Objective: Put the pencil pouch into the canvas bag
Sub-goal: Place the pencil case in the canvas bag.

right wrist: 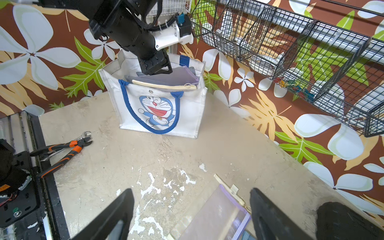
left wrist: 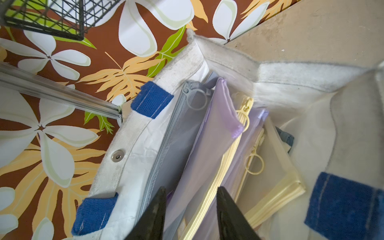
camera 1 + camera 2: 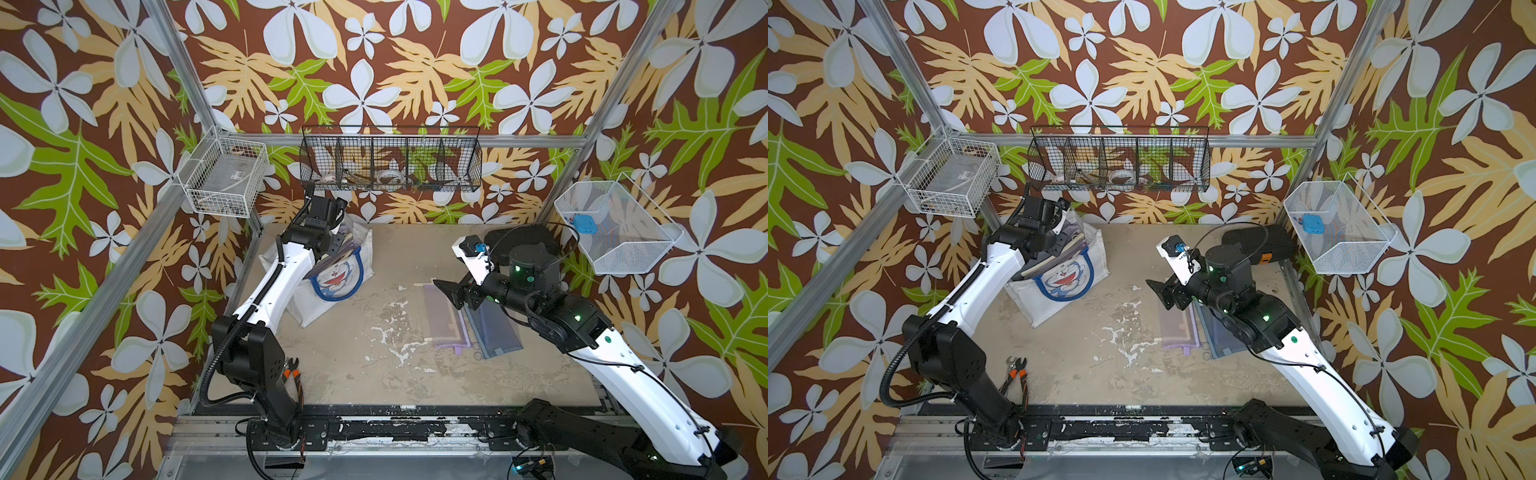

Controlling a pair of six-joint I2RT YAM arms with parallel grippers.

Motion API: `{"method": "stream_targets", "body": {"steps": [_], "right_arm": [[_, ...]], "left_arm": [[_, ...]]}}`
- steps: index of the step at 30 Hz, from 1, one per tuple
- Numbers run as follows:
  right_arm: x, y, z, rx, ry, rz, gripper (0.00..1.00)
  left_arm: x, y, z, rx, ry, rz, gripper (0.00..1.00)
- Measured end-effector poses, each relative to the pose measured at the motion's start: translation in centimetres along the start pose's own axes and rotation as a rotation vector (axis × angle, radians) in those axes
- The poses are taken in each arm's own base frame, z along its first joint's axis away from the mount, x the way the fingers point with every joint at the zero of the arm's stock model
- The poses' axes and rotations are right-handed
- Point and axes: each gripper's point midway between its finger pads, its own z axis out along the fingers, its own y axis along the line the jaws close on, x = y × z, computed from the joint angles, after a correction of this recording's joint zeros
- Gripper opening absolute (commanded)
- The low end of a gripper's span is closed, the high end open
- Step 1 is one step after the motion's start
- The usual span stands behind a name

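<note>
Over the open mouth of the canvas bag (image 1: 187, 116), on my left side of the table (image 3: 353, 374) near the back wall, I am holding my left gripper (image 2: 191, 190) nose-down with its jaws partly apart. Between my fingers (image 2: 153, 214) a lilac pouch (image 2: 209, 128) is standing on edge inside the bag. A grey pouch (image 2: 174, 133) is leaning on the bag wall to one side of it, and a yellow pouch (image 2: 270, 178) is lying on the other. The gap looks wider than the pouch's thin edge, so I am judging that I am not pinching it and it is resting on its own.

My right gripper (image 1: 191, 191) is hovering with its jaws spread wide and empty. It is above a purple mesh pouch (image 1: 220, 209) lying flat on the table, well apart from the bag. A grey-blue pouch (image 3: 494, 332) is lying against that one, partly under my right arm.

I am reading this as the drop-off step for the lilac pouch, with two pouches waiting. Next, my left gripper needs a straight lift out, clear of the zipper rings and blue strap tabs. My right gripper needs to come down on an edge of the flat mesh pouch, which offers little to pinch.
</note>
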Motion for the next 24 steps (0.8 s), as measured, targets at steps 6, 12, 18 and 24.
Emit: {"method": "stream_targets", "body": {"steps": [6, 12, 18, 24], "right_arm": [[-0.5, 0.0, -0.9, 0.006, -0.014, 0.021, 0.86], [-0.4, -0.1, -1.1, 0.014, -0.007, 0.025, 0.86], [-0.1, -0.4, -0.5, 0.026, 0.012, 0.027, 0.86], [0.3, -0.5, 0.2, 0.023, 0.03, 0.026, 0.86]], "left_arm": [[-0.8, -1.0, 1.8, 0.034, -0.011, -0.002, 0.12], [-1.5, -1.4, 3.4, 0.04, -0.016, 0.0, 0.0], [-0.8, -2.1, 5.2, 0.054, 0.018, 0.039, 0.0], [-0.4, -2.7, 7.0, 0.061, 0.045, 0.049, 0.0]]}}
